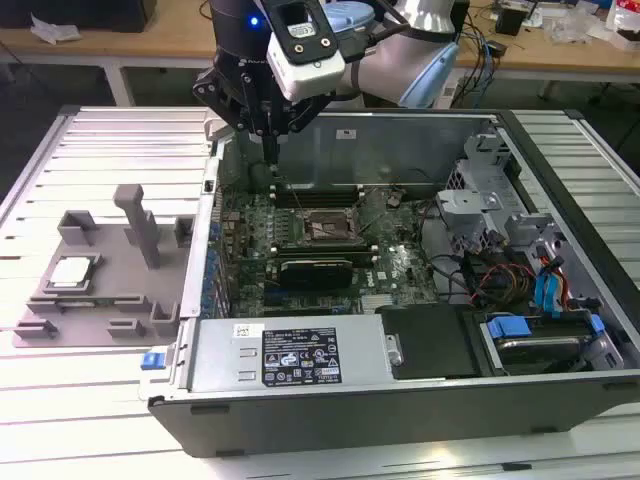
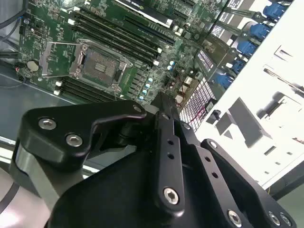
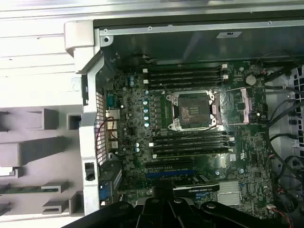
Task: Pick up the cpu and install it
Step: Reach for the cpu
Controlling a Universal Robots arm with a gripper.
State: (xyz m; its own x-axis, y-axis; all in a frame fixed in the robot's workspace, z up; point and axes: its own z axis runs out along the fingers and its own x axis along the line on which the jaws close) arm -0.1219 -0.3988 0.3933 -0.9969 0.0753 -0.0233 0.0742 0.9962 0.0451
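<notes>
The cpu [image 1: 72,272] is silver-white with a darker rim. The fixture [image 1: 140,230] is grey, perhaps faintly mauve. The counter [image 1: 90,400] is white, patterned with ribbed lines. The computer case [image 1: 400,410] is dark grey. The motherboard [image 1: 400,265] is green, speckled with silver and black parts. Its socket [image 3: 192,110] is dark inside a shiny metal frame. Blue connectors [image 1: 552,290] stand out among black and red cables [image 1: 490,275]. The pincer [image 1: 272,150] is black, and the arm [image 1: 425,65] is pale blue-grey.

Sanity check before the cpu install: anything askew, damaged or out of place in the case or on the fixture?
Nothing stands out. The cpu lies flat on the grey fixture; the socket is empty with its metal frame swung open beside it. The gripper hangs over the open case.
</notes>
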